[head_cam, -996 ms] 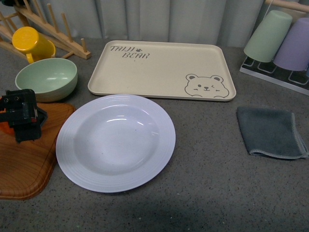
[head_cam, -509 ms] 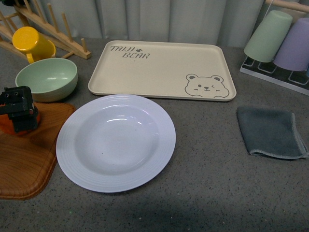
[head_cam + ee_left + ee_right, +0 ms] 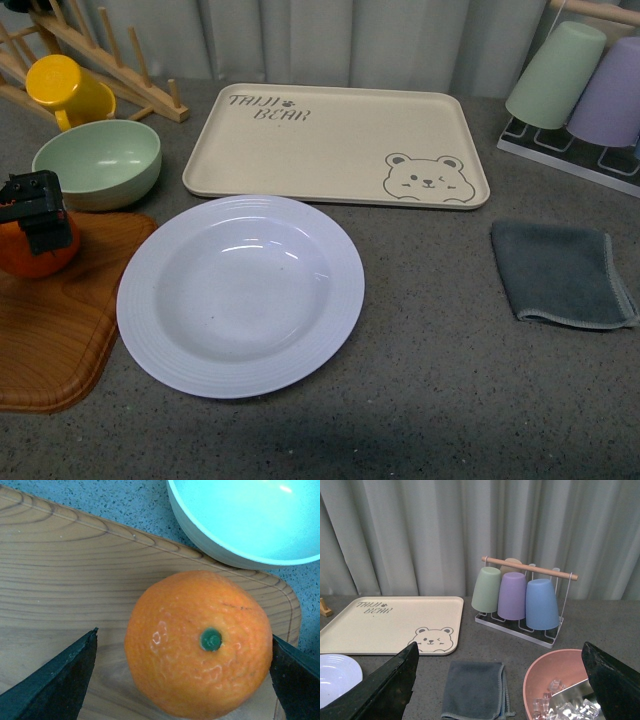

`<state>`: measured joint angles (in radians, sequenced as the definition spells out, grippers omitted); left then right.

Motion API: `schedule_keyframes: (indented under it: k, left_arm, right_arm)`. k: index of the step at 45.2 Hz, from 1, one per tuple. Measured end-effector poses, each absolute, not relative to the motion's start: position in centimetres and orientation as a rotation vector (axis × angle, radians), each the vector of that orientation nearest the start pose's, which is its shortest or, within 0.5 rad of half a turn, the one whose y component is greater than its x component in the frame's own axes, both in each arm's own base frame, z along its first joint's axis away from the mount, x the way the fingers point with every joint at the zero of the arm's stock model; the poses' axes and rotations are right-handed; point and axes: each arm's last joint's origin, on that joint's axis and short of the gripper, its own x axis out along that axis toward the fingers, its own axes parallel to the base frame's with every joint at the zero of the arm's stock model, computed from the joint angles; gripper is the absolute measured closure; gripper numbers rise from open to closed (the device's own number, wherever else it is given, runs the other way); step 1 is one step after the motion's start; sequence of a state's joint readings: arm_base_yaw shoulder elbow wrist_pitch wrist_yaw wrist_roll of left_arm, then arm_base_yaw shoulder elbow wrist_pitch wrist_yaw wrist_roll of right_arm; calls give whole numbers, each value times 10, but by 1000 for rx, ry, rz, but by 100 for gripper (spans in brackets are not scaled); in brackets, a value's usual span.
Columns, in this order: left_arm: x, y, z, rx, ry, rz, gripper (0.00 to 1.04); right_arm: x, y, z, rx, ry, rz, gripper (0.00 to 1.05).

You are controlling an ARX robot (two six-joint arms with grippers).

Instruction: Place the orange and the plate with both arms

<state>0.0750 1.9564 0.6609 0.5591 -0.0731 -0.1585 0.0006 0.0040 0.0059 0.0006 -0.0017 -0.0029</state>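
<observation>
**Colleague:** Where is the fruit on your screens?

**Me:** I see the orange (image 3: 35, 252), a round, bright fruit with dimpled skin and a green stem mark. It sits on the far corner of the brown wooden board (image 3: 50, 340) at the left edge of the grey speckled table (image 3: 430, 380). The pale green round bowl (image 3: 97, 160) stands just beyond it, off the board.

**Colleague:** And your left tool?

**Me:** The left tool (image 3: 183, 635) hangs right over the orange, jaws spread, one black finger on each side. In my left wrist view there is a clear strip of wood between one finger (image 3: 60, 675) and the peel; the other finger sits at the fruit's edge, and I cannot tell whether it touches. The tool is not pinching the orange.

**Colleague:** The plate?

**Me:** The large round white glossy plate (image 3: 240, 300) with the ridged rim lies flat on the table just right of the board, its left rim meeting the board's edge. Beyond it lies the rectangular beige bear-print tray (image 3: 330, 145), and well to its right a folded grey cloth (image 3: 560, 272).

**Colleague:** Right arm?

**Me:** It does not show in my front view. In its wrist view the right tool (image 3: 500, 645) is spread wide with nothing between the fingers — it looks out over the cloth and the tray.
</observation>
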Motion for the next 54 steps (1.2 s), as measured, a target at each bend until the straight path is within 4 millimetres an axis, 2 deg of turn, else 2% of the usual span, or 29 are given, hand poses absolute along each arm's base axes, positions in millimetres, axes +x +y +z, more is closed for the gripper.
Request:
schedule_keyframes:
  k: [6, 11, 15, 21, 26, 32, 33, 36, 43, 54]
  left_arm:
    - [315, 26, 61, -155, 734, 195, 7]
    - [315, 26, 60, -158, 737, 197, 26]
    - [316, 26, 60, -160, 735, 197, 34]
    - [315, 24, 66, -167, 719, 188, 37]
    - [310, 13, 83, -180, 682, 169, 38]
    - [302, -20, 111, -197, 608, 96, 38]
    - [302, -24, 113, -202, 603, 89, 38]
    - [294, -50, 116, -206, 601, 25, 38]
    - [278, -99, 99, -176, 665, -82, 38]
    - [280, -120, 77, -158, 717, -94, 39]
  right_arm:
    - [98, 0, 165, -3, -2, 2, 9]
    - [98, 0, 165, -3, -2, 2, 9]
    - [98, 0, 165, -3, -2, 2, 9]
    - [98, 0, 165, -3, -2, 2, 9]
    - [98, 0, 165, -3, -2, 2, 9]
    - [98, 0, 165, -3, -2, 2, 9]
    - [98, 0, 165, -3, -2, 2, 9]
    - [98, 0, 165, -3, -2, 2, 9]
    - [98, 0, 165, -3, -2, 2, 9]
    - [98, 0, 165, -3, -2, 2, 9]
